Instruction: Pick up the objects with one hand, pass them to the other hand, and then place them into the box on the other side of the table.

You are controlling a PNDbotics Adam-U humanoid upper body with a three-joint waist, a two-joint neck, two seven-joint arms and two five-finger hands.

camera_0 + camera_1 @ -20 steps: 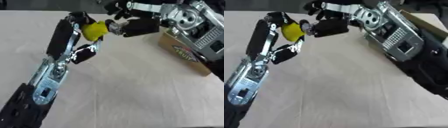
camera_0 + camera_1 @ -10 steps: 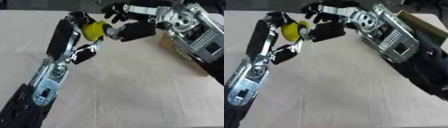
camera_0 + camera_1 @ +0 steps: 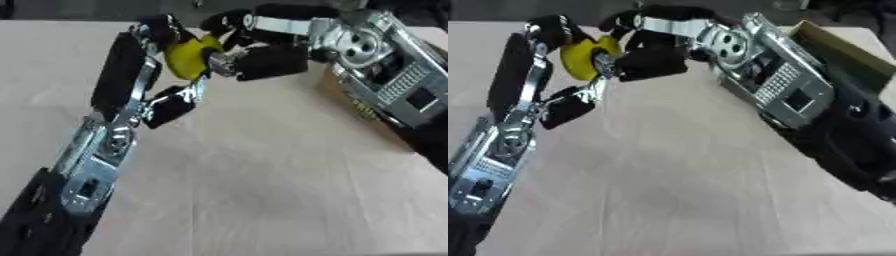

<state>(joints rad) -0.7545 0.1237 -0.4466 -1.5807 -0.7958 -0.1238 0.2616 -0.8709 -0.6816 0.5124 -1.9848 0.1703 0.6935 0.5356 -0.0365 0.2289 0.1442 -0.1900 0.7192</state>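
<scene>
A yellow rounded object (image 3: pixel 188 57) is held above the table at the upper middle. My left hand (image 3: pixel 150 65) reaches up from the lower left and has its fingers curled round the object's left side. My right hand (image 3: pixel 262 55) comes in from the upper right and meets the object on its right side, with dark fingers above and a thumb below. Both hands touch the object at once. The cardboard box (image 3: pixel 846 52) stands at the right edge, largely hidden behind my right forearm (image 3: pixel 776 85).
The pale cloth-covered table (image 3: pixel 262 190) stretches across the lower and middle part of both views. My left forearm (image 3: pixel 83 175) crosses its lower left. A dark background lies beyond the far edge.
My right hand has moved left toward my left hand and closed in on the yellow object. The left hand has kept holding it in about the same place.
</scene>
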